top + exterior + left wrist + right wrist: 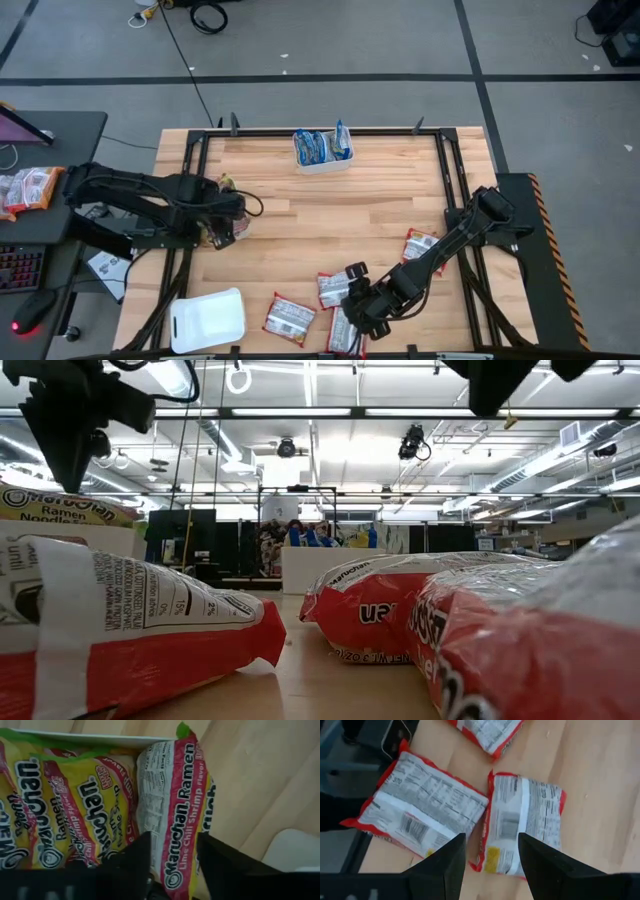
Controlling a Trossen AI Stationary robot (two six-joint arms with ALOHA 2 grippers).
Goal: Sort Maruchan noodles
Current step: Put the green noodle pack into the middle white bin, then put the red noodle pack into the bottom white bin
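In the left wrist view, several green-yellow Maruchan noodles packets (65, 810) stand packed in a white tray (100, 740). My left gripper (172, 865) hangs partly closed over them, pointing down. Its fingers stand on either side of the outermost Lime Chili Shrimp packet (175, 805) and grip it. Several red-white packets lie flat near the table's front edge (288, 318). My right gripper (362, 308) hovers open above one that lies label side down (525, 820), with another packet (425, 805) beside it.
An empty white tray (207, 320) lies at the near left corner. A white tray holding blue-white packets (322, 150) stands at the far middle. One more red packet (420, 246) lies toward the right. More packets (30, 187) rest on the dark side table left of the worktable.
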